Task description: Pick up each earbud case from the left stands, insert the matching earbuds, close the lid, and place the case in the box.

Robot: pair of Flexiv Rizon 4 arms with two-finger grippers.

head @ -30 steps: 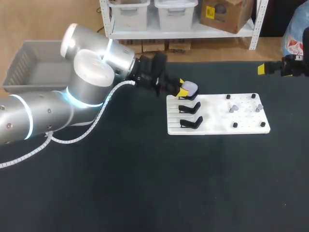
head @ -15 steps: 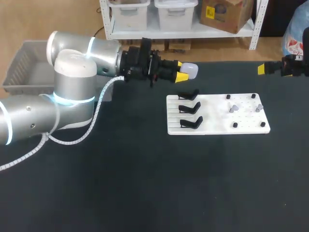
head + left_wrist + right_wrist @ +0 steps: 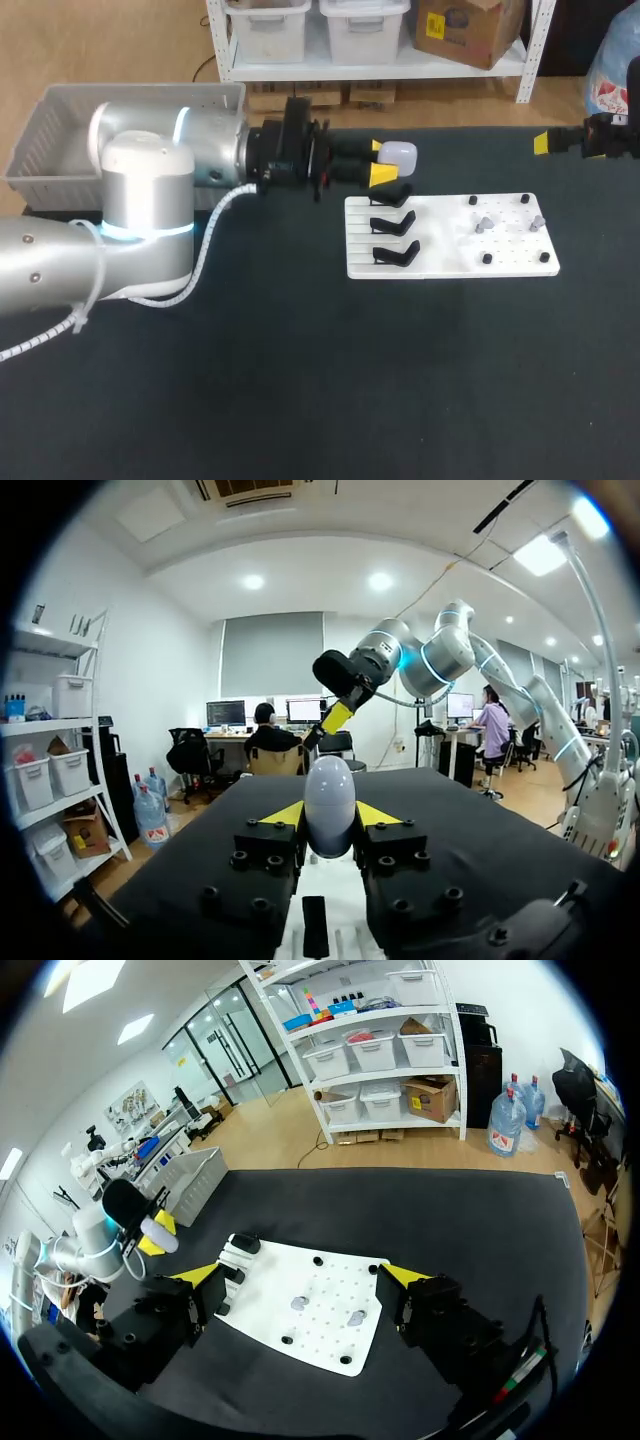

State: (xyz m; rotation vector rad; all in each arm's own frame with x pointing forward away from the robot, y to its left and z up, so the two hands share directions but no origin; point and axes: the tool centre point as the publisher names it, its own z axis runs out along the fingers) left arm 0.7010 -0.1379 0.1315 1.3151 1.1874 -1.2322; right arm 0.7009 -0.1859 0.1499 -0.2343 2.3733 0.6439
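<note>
My left gripper (image 3: 383, 164) is shut on a white earbud case (image 3: 398, 155), holding it level in the air just above the far stand of the white board (image 3: 440, 242). In the left wrist view the closed case (image 3: 329, 802) stands upright between the yellow tips. Three black stands (image 3: 392, 225) on the board's left side are bare. Two grey earbuds (image 3: 483, 224) lie among black pegs on its right side. My right gripper (image 3: 542, 143) hovers at the far right edge; its wrist view shows it open (image 3: 300, 1278) and empty, above the board (image 3: 330, 1338).
A grey box (image 3: 60, 120) sits at the table's far left, behind my left arm. The dark table surface (image 3: 330, 380) in front of the board carries nothing.
My left gripper has lifted the case off the far stand, swung up and turned level, ending just above the stand. The right arm has kept still.
</note>
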